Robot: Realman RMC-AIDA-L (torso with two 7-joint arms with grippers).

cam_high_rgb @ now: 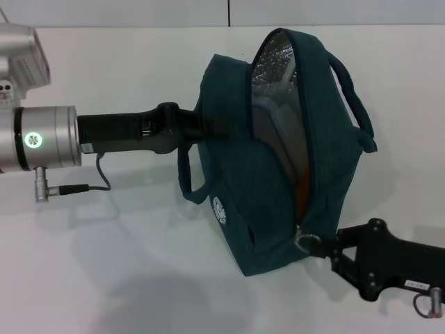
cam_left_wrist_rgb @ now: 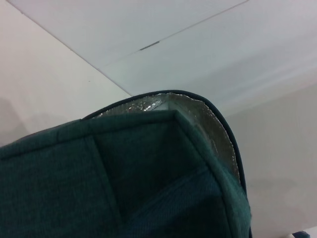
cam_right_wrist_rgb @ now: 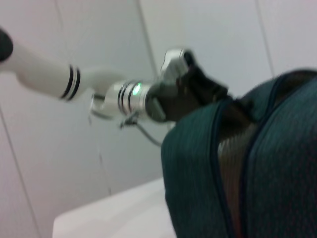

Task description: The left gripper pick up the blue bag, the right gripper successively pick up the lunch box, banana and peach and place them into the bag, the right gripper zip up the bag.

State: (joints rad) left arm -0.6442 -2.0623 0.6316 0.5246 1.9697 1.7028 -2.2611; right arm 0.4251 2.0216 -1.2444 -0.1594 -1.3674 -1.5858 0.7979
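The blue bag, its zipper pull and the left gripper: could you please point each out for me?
blue bag [cam_high_rgb: 268, 202], head view, on its near fabric side.
zipper pull [cam_high_rgb: 304, 242], head view, on the metal tab.
left gripper [cam_high_rgb: 198, 125], head view, where it clamps the bag's edge.

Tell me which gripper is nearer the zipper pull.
Right. The right gripper is at the zipper pull, at the bag's near end. The left gripper grips the bag's far-side edge, well away from the pull.
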